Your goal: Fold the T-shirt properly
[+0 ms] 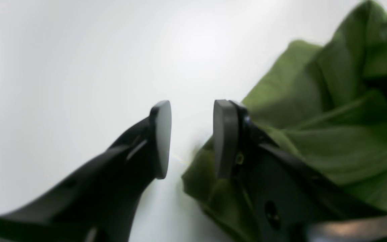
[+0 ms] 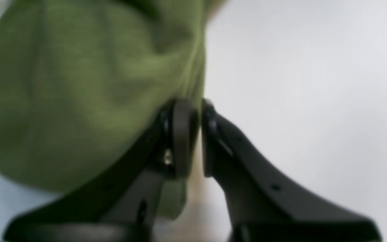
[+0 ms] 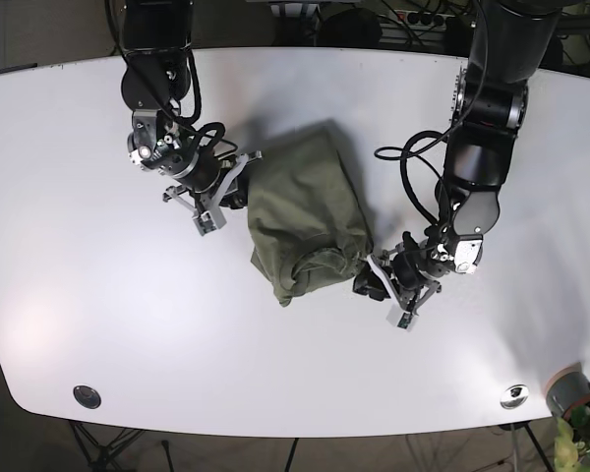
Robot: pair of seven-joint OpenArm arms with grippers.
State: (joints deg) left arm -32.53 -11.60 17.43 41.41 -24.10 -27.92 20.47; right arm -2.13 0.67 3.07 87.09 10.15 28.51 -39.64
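Note:
The olive green T-shirt [image 3: 305,221] lies folded into a rough rectangle at the middle of the white table [image 3: 98,295]. My right gripper [image 3: 240,180] is at the shirt's upper left edge. In the right wrist view its jaws [image 2: 200,134] are almost together, with the shirt [image 2: 79,94] to the left of and behind them. My left gripper [image 3: 377,278] is at the shirt's lower right corner. In the left wrist view it [image 1: 192,137] is open, with the cloth [image 1: 331,127] bunched beside and behind its right finger [image 1: 225,137].
Two round metal fittings [image 3: 87,396] [image 3: 514,395] sit near the table's front edge. A grey pot with a plant [image 3: 573,393] stands off the front right corner. Cables hang from both arms near the grippers.

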